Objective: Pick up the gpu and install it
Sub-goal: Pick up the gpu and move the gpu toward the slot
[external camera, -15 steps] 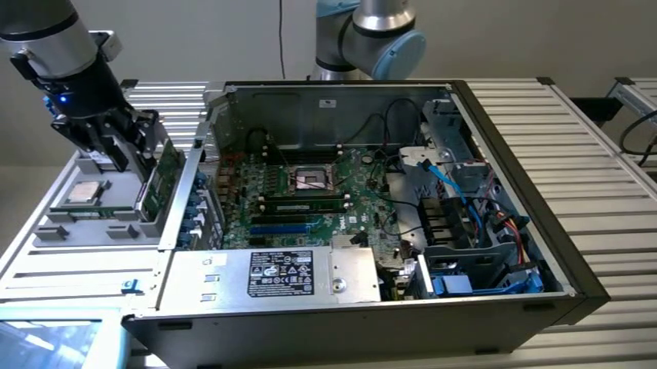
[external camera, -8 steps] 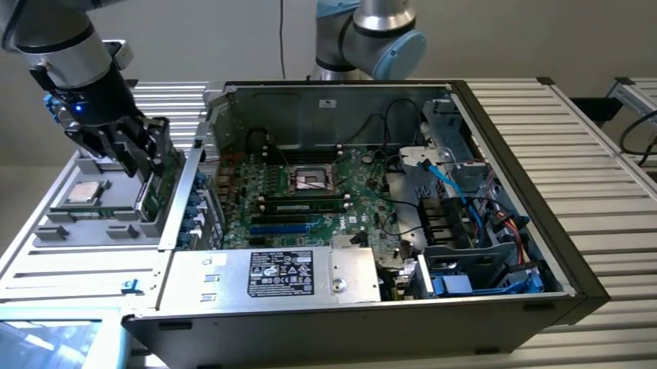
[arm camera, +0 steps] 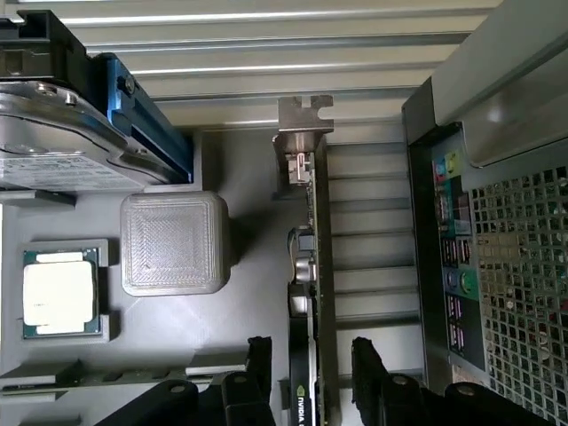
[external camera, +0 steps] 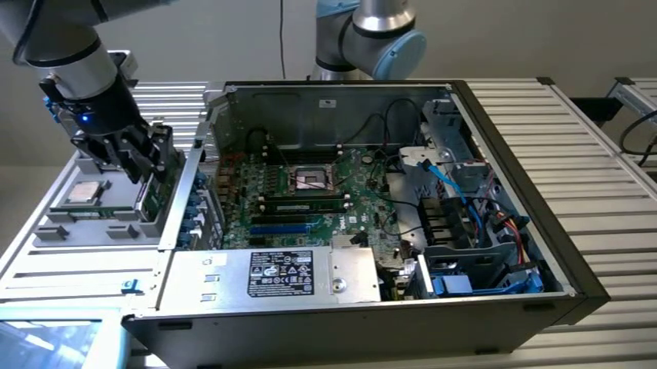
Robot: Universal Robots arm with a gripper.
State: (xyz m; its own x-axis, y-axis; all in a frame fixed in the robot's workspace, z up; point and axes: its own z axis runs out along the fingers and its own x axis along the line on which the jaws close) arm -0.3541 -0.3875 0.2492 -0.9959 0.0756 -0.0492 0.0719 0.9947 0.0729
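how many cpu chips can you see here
1. The cpu lies in a pocket of the gray tray, next to the gray block. The socket inside the case may hold another; I cannot tell.

**Exterior view.** The camera sits high and looks down at a slant across the bench into the open case. It stands far enough back to take in the whole case, the tray at the exterior view's left, and the arm above that tray.

**Wrist view.** The camera rides on the arm, close over the tray, and faces straight down past the fingers of the gripper.

**Shared ground.** Both views show the tray with its cpu and the gpu standing on edge. Both also show the bench slats beyond the tray's edge and the case wall facing the tray, where the wrist view shows the ports.
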